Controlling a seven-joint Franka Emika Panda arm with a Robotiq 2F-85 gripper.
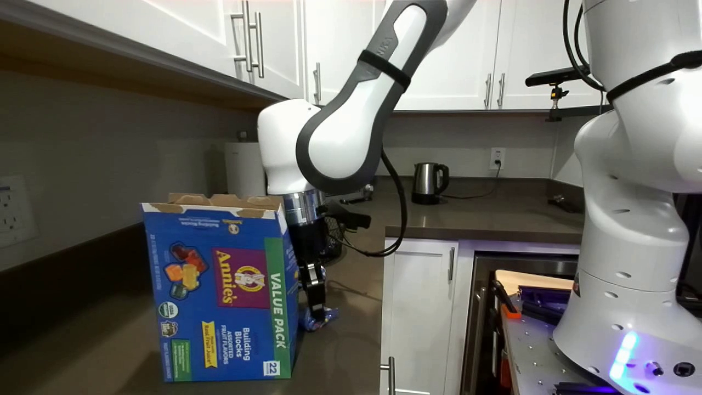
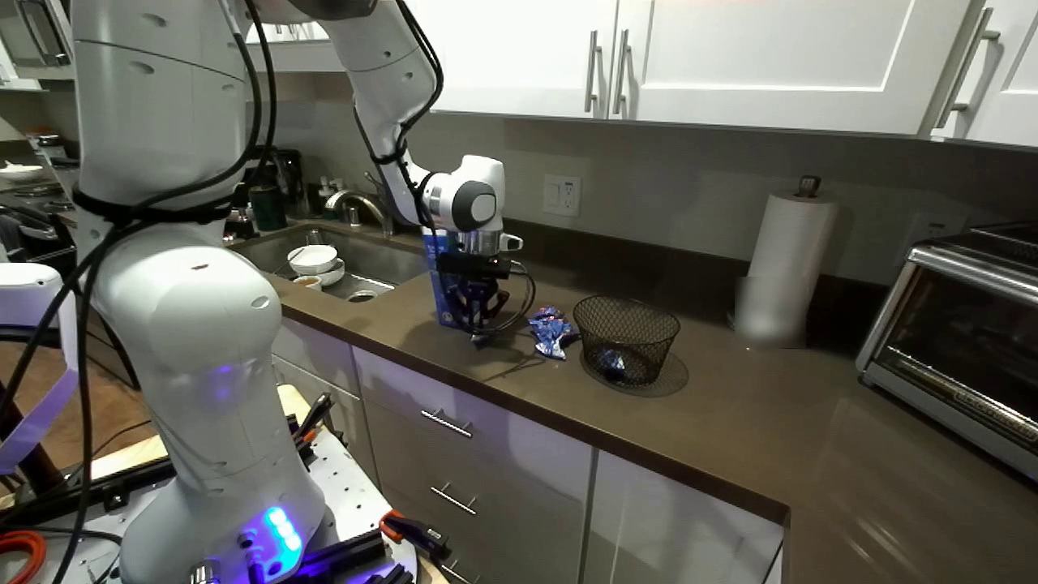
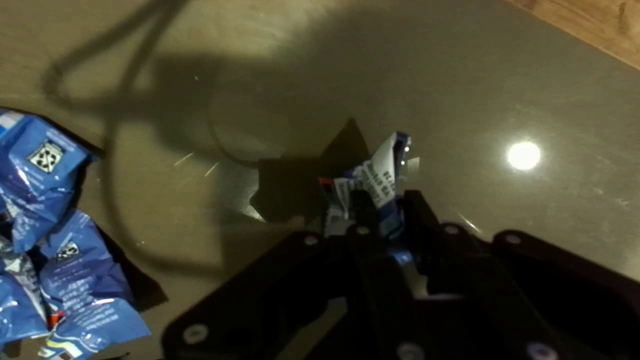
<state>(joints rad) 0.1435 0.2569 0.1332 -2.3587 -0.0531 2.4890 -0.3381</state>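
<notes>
Low over the brown counter, my gripper is shut on a small blue and white foil packet. One end of the packet sticks out past the fingertips, with printed text on it; the rest is hidden by the dark fingers. In an exterior view the gripper points straight down, and the packet shows at its tips. More crumpled blue packets lie on the counter at the left of the wrist view. These loose packets also appear in an exterior view, between the gripper and a wire basket.
Close beside the gripper stands an opened blue Annie's box. The black wire basket has a packet inside. Beyond it are a paper towel roll and a toaster oven. A sink with dishes lies behind the arm.
</notes>
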